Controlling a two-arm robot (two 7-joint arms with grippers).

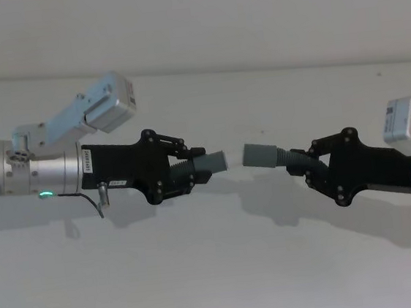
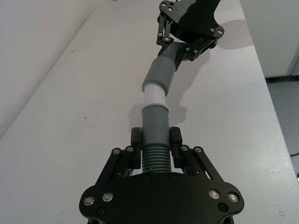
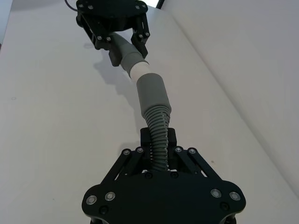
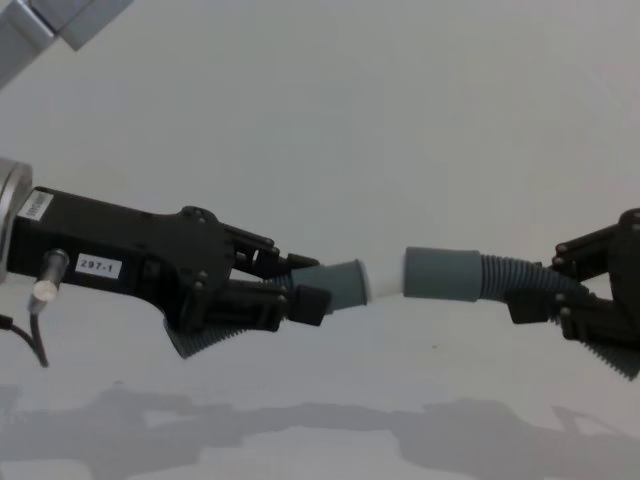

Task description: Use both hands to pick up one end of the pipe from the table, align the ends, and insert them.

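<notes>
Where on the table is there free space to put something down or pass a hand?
The white table is bare in front of both arms and behind them toward the far edge. The middle is crowded: the left claw holds the white-tipped pipe piece, the right claw holds the socket piece, ends meeting above the surface.

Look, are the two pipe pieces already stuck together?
No: in the chest view the white tip only reaches the mouth of the socket.
</notes>
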